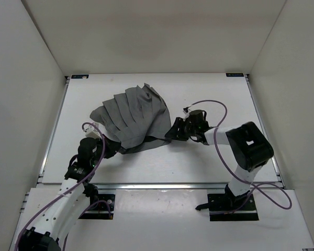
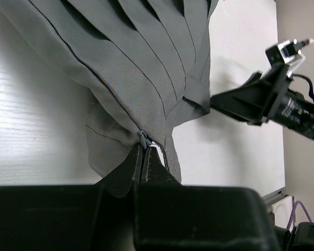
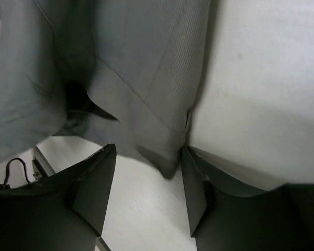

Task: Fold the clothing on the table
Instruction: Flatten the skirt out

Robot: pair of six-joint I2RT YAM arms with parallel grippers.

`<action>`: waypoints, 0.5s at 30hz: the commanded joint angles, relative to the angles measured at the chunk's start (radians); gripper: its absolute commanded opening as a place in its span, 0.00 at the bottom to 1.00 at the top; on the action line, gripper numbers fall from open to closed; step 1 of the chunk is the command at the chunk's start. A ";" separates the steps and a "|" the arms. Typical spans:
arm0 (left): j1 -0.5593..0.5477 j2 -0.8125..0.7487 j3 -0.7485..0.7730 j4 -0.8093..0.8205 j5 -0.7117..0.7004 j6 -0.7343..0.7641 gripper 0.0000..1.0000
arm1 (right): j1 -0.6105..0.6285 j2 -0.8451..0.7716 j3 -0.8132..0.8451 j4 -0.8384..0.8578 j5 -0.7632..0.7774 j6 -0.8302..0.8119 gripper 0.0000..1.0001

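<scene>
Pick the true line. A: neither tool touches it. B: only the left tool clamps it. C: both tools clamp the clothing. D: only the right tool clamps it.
B: the left tool is shut on the clothing, while the right tool has its jaws apart, fabric loose between them.

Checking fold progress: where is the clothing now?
Top view: the clothing lies left of the table centre, its near corner pinched by the left tool, right tool at its right edge.
</scene>
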 commanded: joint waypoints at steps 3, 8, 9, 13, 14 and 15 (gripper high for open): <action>0.016 -0.001 0.007 0.028 -0.009 0.009 0.00 | -0.045 0.135 0.067 0.067 -0.136 0.043 0.00; 0.086 0.185 0.206 0.091 -0.008 0.161 0.00 | -0.164 0.044 0.204 -0.093 -0.152 -0.139 0.00; 0.092 0.213 0.249 0.079 -0.011 0.178 0.00 | -0.187 -0.016 0.242 -0.120 -0.143 -0.170 0.00; 0.071 0.258 0.353 0.099 -0.052 0.178 0.00 | -0.226 -0.203 0.261 -0.274 -0.075 -0.288 0.00; 0.075 0.238 0.313 0.116 -0.036 0.155 0.00 | -0.229 -0.226 0.200 -0.275 -0.074 -0.284 0.00; 0.086 0.218 0.255 0.129 -0.019 0.143 0.00 | -0.235 -0.275 0.175 -0.256 -0.080 -0.269 0.00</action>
